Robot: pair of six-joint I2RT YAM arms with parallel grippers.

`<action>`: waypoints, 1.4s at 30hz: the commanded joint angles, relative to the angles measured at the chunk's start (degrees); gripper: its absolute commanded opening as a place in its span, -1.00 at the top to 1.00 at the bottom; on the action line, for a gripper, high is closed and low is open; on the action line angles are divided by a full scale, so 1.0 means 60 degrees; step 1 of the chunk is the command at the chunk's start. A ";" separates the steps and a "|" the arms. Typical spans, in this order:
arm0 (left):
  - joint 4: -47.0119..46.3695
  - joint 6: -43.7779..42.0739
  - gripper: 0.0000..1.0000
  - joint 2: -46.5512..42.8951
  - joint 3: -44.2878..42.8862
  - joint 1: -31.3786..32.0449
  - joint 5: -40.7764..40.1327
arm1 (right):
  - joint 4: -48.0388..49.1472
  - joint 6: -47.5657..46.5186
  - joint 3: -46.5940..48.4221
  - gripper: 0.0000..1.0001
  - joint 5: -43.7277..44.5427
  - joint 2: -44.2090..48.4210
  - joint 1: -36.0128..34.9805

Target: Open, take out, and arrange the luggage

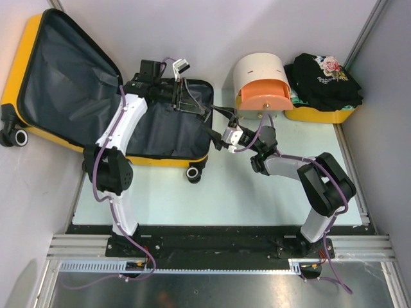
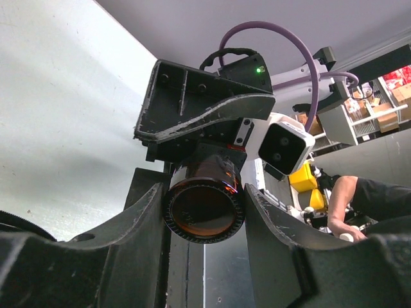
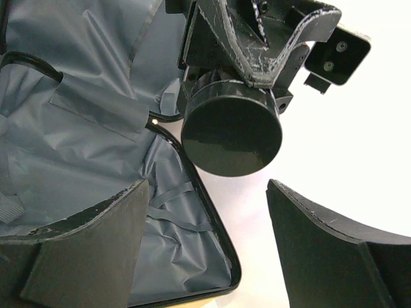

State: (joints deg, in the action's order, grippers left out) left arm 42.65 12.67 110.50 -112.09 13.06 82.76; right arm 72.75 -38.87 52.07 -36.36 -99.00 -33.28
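The large yellow hard-shell suitcase with dark grey lining (image 1: 64,70) is lying open on the left of the pale table (image 1: 270,192). Over its right edge my left gripper (image 2: 205,218) is clamping a dark brown cylindrical bottle (image 3: 231,131), offering the free end. My right gripper (image 3: 207,192) is facing that end with jaws apart on either side, not touching, probably to receive it.

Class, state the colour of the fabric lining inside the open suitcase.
The lining is dark grey; the right wrist view shows it best.

cream-and-orange cabinet (image 1: 260,83) beside yellow bin (image 1: 318,116) heaped with black clothing (image 1: 318,86).
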 commanded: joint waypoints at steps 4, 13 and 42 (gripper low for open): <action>-0.0063 0.0174 1.00 0.0114 -0.0332 0.0006 0.2261 | 0.3109 -0.0289 0.0139 -0.56 0.0069 0.0225 -0.0123; -0.0078 0.0189 1.00 0.0275 -0.0273 -0.0082 0.2129 | 0.3109 -0.0216 0.0198 -0.35 -0.0107 0.0284 -0.0196; -0.0078 0.0116 0.99 0.0597 0.0167 -0.0258 0.1617 | 0.3124 0.0121 0.0506 -0.08 -0.0078 0.0299 -0.0108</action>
State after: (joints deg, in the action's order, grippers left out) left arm 42.59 13.08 113.95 -110.56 11.75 83.05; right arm 72.73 -38.98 52.42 -36.64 -99.00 -34.06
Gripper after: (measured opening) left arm 0.519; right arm 0.555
